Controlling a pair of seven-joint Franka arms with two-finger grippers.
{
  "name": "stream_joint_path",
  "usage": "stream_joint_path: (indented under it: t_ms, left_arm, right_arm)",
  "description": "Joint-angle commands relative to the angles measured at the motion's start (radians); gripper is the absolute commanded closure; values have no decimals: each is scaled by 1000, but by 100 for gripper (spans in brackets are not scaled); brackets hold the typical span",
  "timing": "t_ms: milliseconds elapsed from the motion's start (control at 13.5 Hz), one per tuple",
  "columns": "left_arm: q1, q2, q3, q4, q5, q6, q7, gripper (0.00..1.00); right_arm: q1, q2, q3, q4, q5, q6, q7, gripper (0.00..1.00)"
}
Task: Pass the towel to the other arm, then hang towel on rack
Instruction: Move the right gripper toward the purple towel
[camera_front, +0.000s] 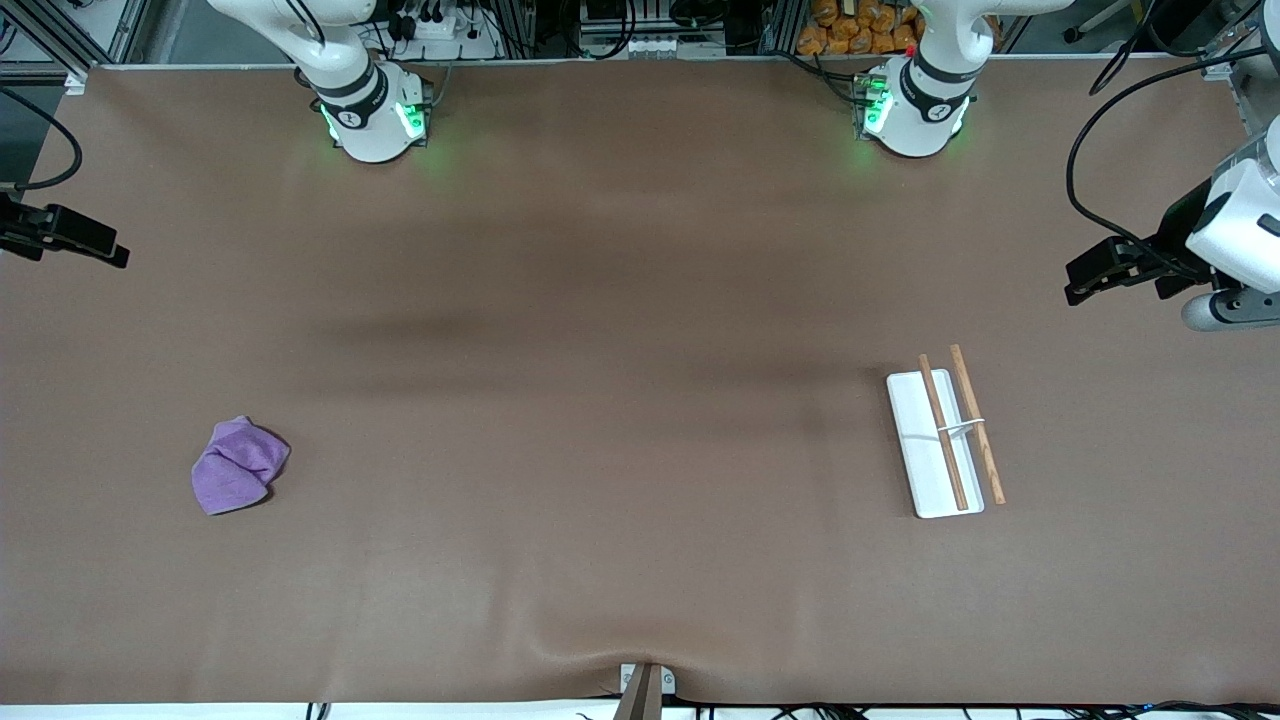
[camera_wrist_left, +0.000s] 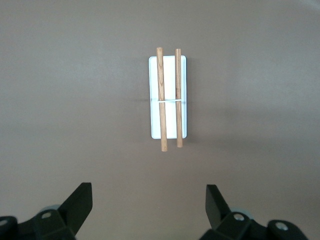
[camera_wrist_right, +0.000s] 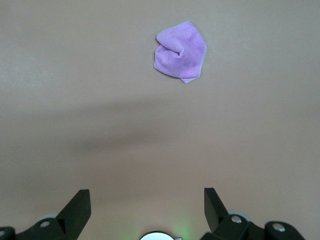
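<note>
- Nothing has been picked up yet: the small crumpled purple microfibre towel (camera_front: 240, 466) lies loose on the brown table (camera_front: 600, 300), toward the right arm's end and well apart from everything else.
- The rack (camera_front: 944, 437), a flat white base with two thin wooden rods joined by a white bracket, sits toward the left arm's end.
- The next move, I'd judge, calls for the right arm to come down over the towel and pinch a raised fold.
- The right gripper (camera_wrist_right: 146, 206) hangs high over the table's edge, fingers spread wide, holding nothing.
- The left gripper (camera_wrist_left: 149, 201) waits raised at its own end, equally wide open and empty.
</note>
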Motion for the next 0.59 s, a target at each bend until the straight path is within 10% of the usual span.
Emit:
stream_joint_path:
  t_ms: [0,520]
  left_arm:
    - [8,-25,-7,-15,22,-4,12,0]
    - [8,-10,-3,31,10,-3,14,0]
  right_arm:
    - [-10,-4,9,-1,4,-5,5,0]
    - [-12,-4,8,-2,4,-6,5,0]
